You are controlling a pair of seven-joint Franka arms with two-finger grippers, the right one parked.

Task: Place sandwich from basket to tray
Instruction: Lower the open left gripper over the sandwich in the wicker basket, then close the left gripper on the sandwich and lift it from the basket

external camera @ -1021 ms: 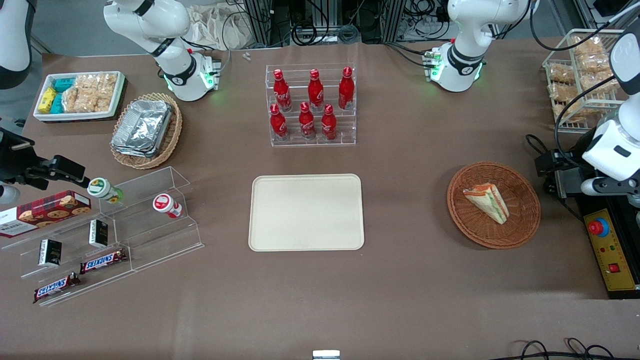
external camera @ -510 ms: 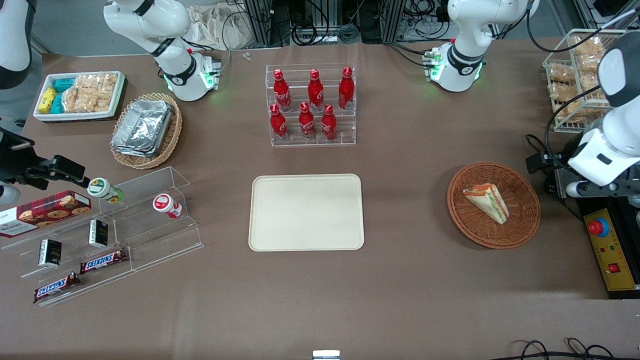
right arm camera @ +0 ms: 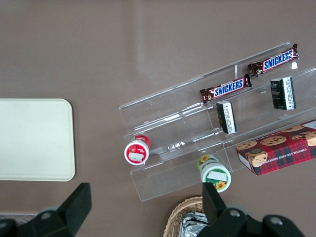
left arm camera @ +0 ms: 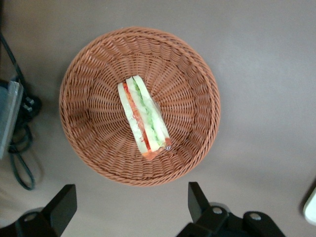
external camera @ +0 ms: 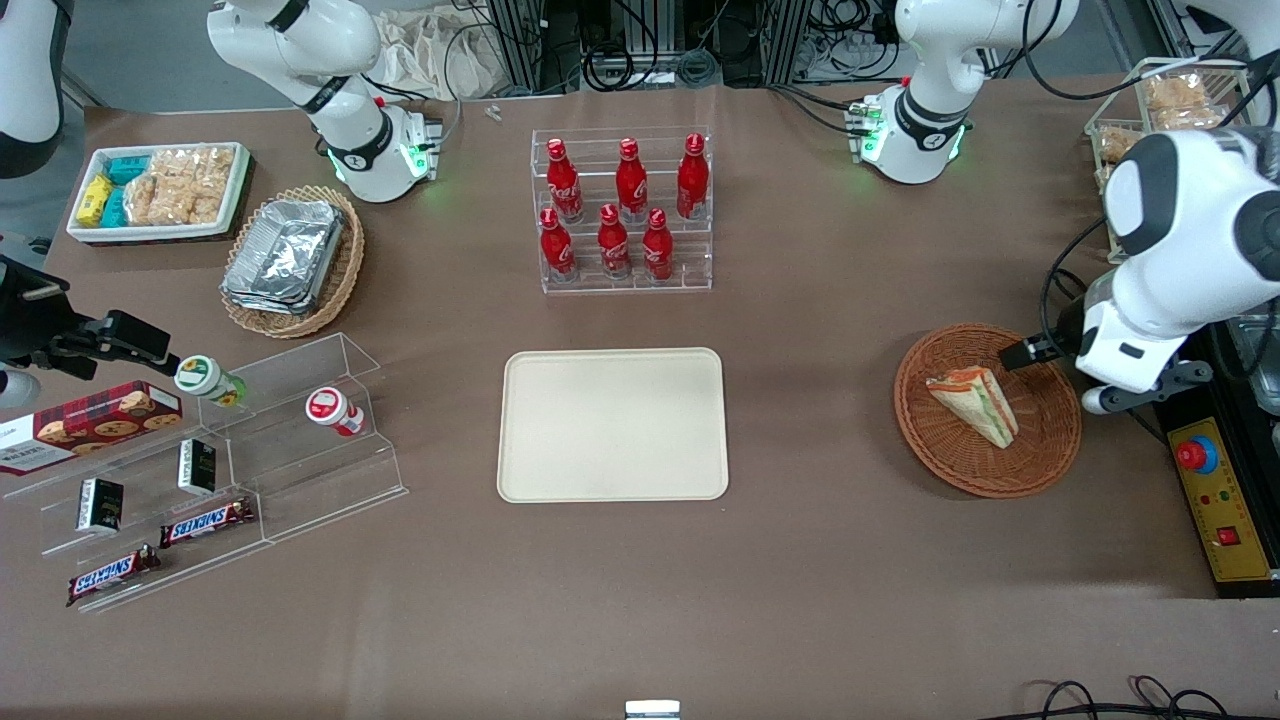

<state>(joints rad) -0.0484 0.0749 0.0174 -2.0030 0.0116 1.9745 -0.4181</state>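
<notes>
The sandwich, a wrapped wedge with white bread and orange and green filling, lies in the round reddish-brown basket toward the working arm's end of the table. The left wrist view shows the sandwich lying mid-basket. My left gripper hangs above the basket's rim on the working arm's side. In the left wrist view the gripper is open and empty, its fingertips over bare table just outside the rim. The cream tray lies empty mid-table.
A yellow control box with a red button and cables sit close beside the basket. A rack of red bottles stands farther from the camera than the tray. A wire rack of snacks is at the working arm's end.
My left arm has swung in from the table's edge toward the basket, and the gripper now hangs over its rim. The sandwich, basket and tray have not moved.
</notes>
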